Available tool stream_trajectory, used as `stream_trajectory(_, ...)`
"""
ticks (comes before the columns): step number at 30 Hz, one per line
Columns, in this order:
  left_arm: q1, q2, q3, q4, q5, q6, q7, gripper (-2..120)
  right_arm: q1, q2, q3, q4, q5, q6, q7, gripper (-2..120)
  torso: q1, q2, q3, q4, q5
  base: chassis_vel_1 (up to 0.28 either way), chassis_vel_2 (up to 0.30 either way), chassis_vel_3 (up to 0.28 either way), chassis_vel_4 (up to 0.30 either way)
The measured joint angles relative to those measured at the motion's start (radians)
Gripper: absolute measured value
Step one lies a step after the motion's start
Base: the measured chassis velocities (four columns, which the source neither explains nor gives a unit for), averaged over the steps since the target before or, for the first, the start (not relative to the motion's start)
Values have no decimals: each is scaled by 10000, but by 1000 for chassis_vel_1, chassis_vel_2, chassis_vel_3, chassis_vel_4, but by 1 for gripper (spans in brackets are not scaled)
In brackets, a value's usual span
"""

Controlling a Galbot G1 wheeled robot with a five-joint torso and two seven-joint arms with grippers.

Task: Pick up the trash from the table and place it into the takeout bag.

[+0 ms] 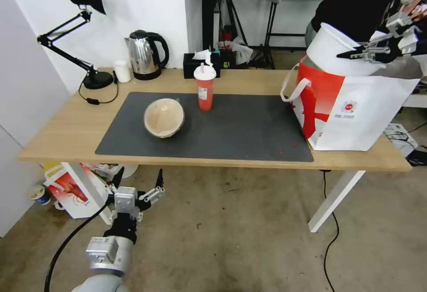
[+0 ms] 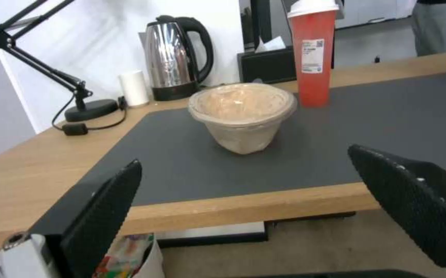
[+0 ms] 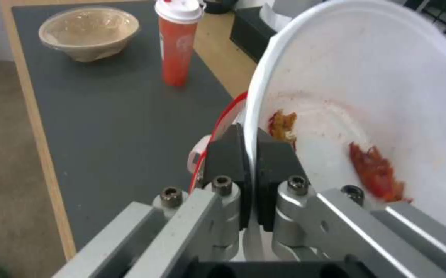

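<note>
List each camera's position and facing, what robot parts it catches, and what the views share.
Head view: high, looking down at the table; left gripper open below the table edge, right gripper holding the white bowl over the takeout bag.
Left wrist view: low, facing the tan bowl across the mat; open fingers.
Right wrist view: over the bag, fingers pinching the white bowl's rim.
Shared: tan bowl and red cup in all three.
</note>
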Motion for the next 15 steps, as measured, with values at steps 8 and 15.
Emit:
stream_trajectory(8, 0, 0, 0, 0, 0, 0, 0, 100, -647, -19, 650, -99, -129, 203, -11, 4, 0, 0, 0, -1, 0, 0, 0, 0, 0)
stream_trajectory(15, 0, 0, 0, 0, 0, 0, 0, 100, -636, -22, 711, -209, -187, 354, -193, 27, 0, 0, 0, -1, 0, 0, 0, 0, 0)
